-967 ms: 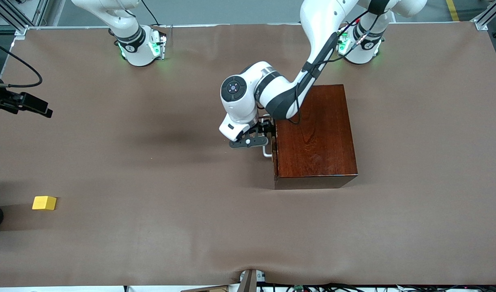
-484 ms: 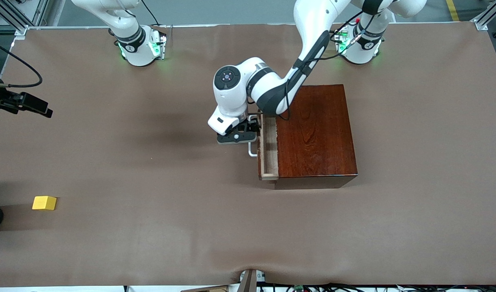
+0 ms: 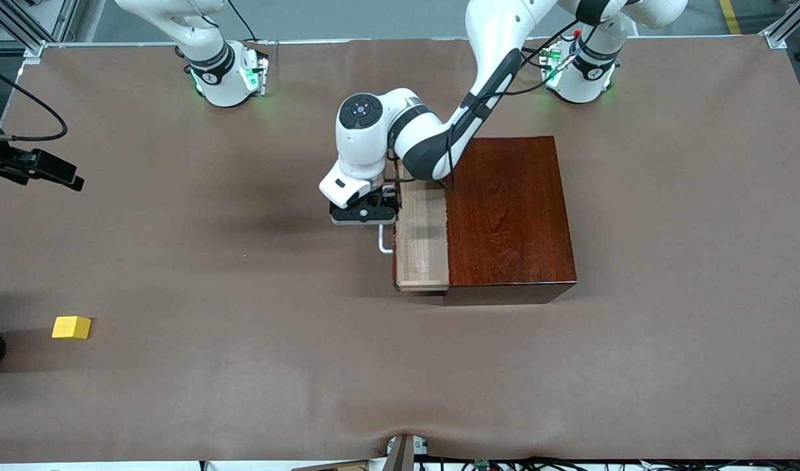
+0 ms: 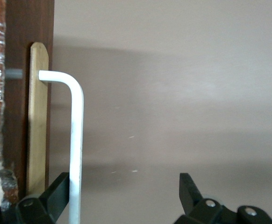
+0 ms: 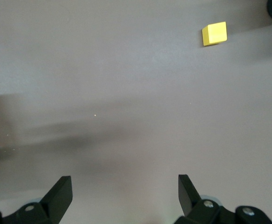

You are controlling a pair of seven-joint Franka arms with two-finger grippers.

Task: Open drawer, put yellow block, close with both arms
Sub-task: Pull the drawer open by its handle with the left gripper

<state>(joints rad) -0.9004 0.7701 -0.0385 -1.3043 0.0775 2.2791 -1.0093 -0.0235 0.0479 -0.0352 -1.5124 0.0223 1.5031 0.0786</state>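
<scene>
i see the left gripper [image 3: 367, 210] at the drawer's [image 3: 422, 235] white handle [image 4: 75, 140], its fingers [image 4: 56, 189] spread wide, one touching the bar. the drawer sticks partway out of the wooden box [image 3: 509, 212]. the yellow block [image 3: 72, 327] sits on the tabletop [image 3: 243, 366] toward the right arm's end. the right gripper [image 5: 122, 189] waits open above bare tabletop.

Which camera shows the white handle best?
The left wrist view: the handle stands tall in the left of the picture, its bend and bar plain against the drawer front, one finger of the left gripper hooked against it. The front view shows only a small bit of it under the arm. The right wrist view misses it.
</scene>
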